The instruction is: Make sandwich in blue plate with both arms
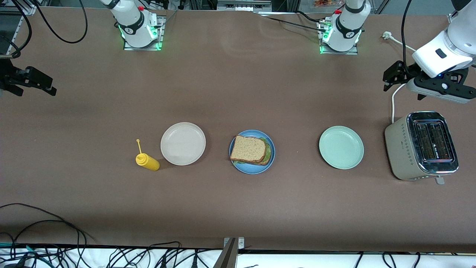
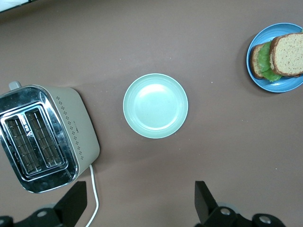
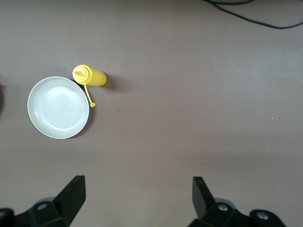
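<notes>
The sandwich (image 1: 248,149) lies on the blue plate (image 1: 253,169) at the middle of the table: a brown bread slice on top, green lettuce (image 1: 267,150) peeking out beneath, a second slice under that. The left wrist view shows the sandwich (image 2: 284,54) and the blue plate (image 2: 284,85) at its edge. My left gripper (image 1: 388,80) hangs open and empty in the air by the toaster, at the left arm's end of the table; in its wrist view the gripper (image 2: 140,191) has only bare table between its fingers. My right gripper (image 1: 35,89) hangs open and empty at the right arm's end, and its wrist view shows the gripper (image 3: 138,184) over bare table.
An empty beige-white plate (image 1: 183,143) and a yellow squeeze bottle (image 1: 147,162) standing upright sit toward the right arm's end. An empty mint-green plate (image 1: 341,147) and a steel toaster (image 1: 422,146) with a white cord (image 1: 393,106) sit toward the left arm's end.
</notes>
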Tool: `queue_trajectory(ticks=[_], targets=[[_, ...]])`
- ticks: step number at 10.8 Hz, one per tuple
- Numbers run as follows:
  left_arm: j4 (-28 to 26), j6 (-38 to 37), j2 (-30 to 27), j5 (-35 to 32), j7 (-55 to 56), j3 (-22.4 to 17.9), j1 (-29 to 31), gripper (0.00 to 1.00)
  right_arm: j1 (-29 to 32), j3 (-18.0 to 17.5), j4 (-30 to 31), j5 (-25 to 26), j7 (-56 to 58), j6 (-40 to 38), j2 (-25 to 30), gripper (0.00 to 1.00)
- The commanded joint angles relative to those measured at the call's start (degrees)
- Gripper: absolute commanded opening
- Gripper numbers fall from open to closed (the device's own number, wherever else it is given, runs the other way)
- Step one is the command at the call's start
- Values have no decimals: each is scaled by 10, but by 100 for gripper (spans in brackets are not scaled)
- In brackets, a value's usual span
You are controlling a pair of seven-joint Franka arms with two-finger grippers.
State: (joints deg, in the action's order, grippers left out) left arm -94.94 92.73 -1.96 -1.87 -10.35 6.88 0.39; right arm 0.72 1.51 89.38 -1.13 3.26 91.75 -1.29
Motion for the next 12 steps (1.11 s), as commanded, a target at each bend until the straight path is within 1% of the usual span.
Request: queue_trajectory(ticks=[1, 3, 12], targets=[[11, -1, 4, -3, 0, 4, 6, 100, 2, -3, 9, 10, -7, 5, 6, 100], [11, -1, 4, -4, 1, 5, 5, 100, 2, -3, 5, 17, -7, 4, 6, 100], [11, -1, 4, -4, 2, 7, 3, 100, 2, -3, 5, 12, -9, 4, 7, 100]])
